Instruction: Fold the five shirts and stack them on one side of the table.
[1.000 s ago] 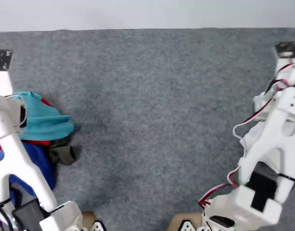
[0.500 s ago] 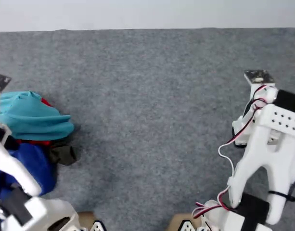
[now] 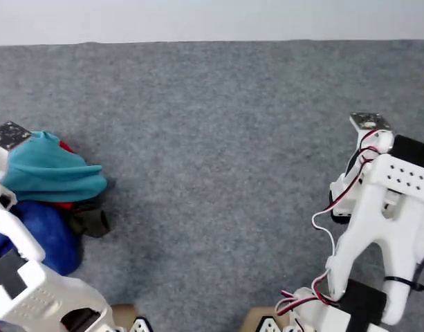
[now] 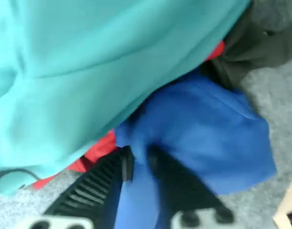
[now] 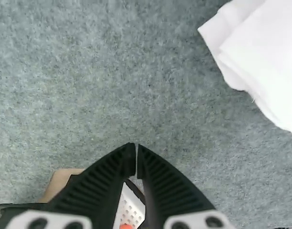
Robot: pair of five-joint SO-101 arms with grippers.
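At the left edge of the grey felt-covered counter [image 3: 218, 138], the shirts sit in a loose heap. A teal cotton shirt [image 3: 49, 173] lies on top, and a red shirt [image 3: 56, 205] shows as a thin strip under it. A crumpled blue shirt [image 3: 42, 235] bulges out on the near side, and a dark olive shirt [image 3: 90, 221] pokes out to the right. My left end effector [image 4: 137, 162] is in the heap, its black ribbed jaws closing on a fold of the blue shirt, just under the teal one. At the right side of the counter, my right end effector [image 5: 136, 149] hangs over bare felt with its jaws pressed together, holding nothing. A piece of white folded fabric [image 5: 260, 62] lies on the felt near it, apart from the jaws.
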